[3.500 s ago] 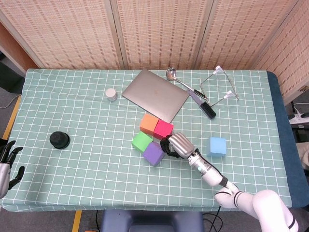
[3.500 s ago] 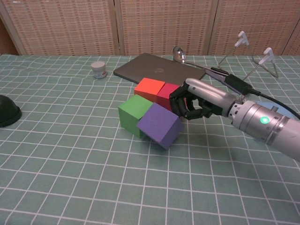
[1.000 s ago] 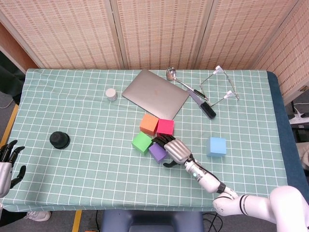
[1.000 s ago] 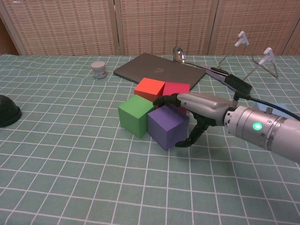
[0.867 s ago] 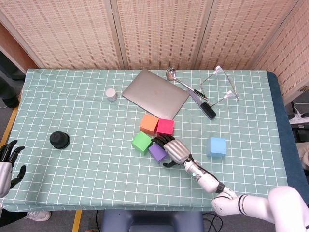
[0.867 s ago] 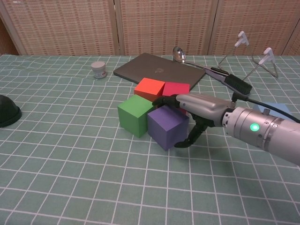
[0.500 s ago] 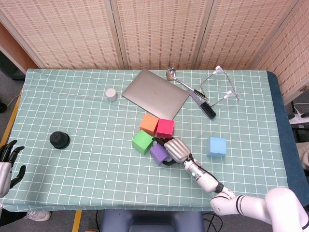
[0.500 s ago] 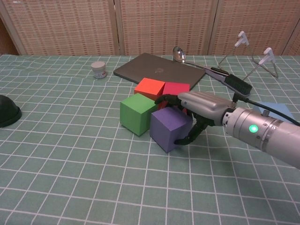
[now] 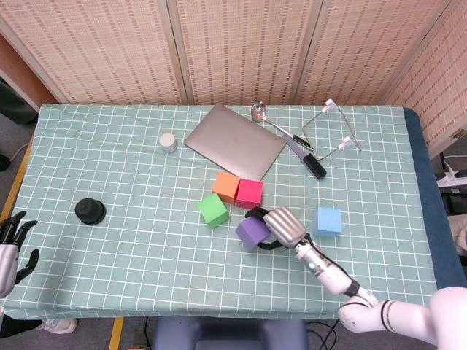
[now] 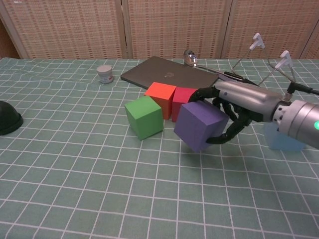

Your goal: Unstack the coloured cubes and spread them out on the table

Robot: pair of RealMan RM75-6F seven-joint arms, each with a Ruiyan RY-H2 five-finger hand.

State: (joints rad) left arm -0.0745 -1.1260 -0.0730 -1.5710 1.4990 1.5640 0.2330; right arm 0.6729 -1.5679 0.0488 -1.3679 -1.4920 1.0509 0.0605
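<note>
My right hand [image 9: 281, 224] [image 10: 234, 112] grips the purple cube [image 9: 252, 231] [image 10: 200, 125] and holds it tilted, lifted a little off the cloth. The green cube [image 9: 212, 210] [image 10: 144, 116] stands alone to its left. The orange cube [image 9: 226, 187] [image 10: 161, 95] and the pink cube [image 9: 249, 192] [image 10: 181, 98] sit side by side just behind. A light blue cube [image 9: 327, 220] [image 10: 285, 138] lies apart to the right. My left hand [image 9: 11, 248] hangs open past the table's left front corner, holding nothing.
A grey laptop [image 9: 235, 143] lies closed behind the cubes, with a ladle [image 9: 260, 111], a black brush [image 9: 311, 163] and a wire stand [image 9: 332, 131] to its right. A small white jar [image 9: 168, 141] and a black dome [image 9: 90, 211] sit on the left.
My right hand closed on the purple cube, lifted it and carried it right, away from the green cube. The green cube shifted slightly.
</note>
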